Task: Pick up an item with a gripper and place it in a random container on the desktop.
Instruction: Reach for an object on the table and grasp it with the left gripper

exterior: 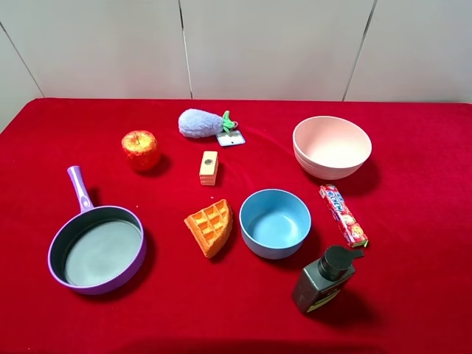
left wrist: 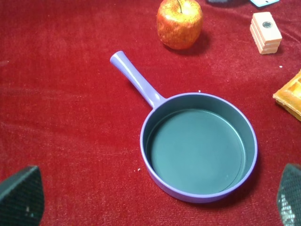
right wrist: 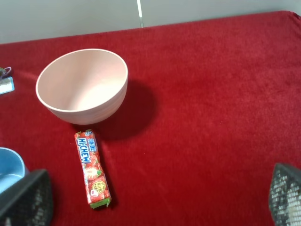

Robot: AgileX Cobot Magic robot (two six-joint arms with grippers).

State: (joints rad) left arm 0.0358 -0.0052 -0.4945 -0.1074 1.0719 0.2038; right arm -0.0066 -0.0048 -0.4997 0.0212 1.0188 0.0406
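Note:
The red and orange-yellow toy apple [exterior: 140,150] stands upright on the red desktop [exterior: 413,147] at the back left; it also shows in the left wrist view [left wrist: 179,23]. The light-blue bowl [exterior: 275,223] sits empty near the middle front, and its edge shows in the right wrist view [right wrist: 9,167]. Neither arm shows in the exterior view. My left gripper [left wrist: 155,207] is open and empty in front of the purple pan, short of the apple. My right gripper [right wrist: 155,200] is open and empty nearer the front than the blue bowl.
A purple frying pan [exterior: 51,251] lies front left. A pale pink bowl [exterior: 332,146] stands back right. An orange waffle wedge [exterior: 210,226], a wooden block [exterior: 209,167], a plush eggplant [exterior: 203,123], a candy pack [exterior: 343,214] and a dark pump bottle [exterior: 324,279] lie around the blue bowl.

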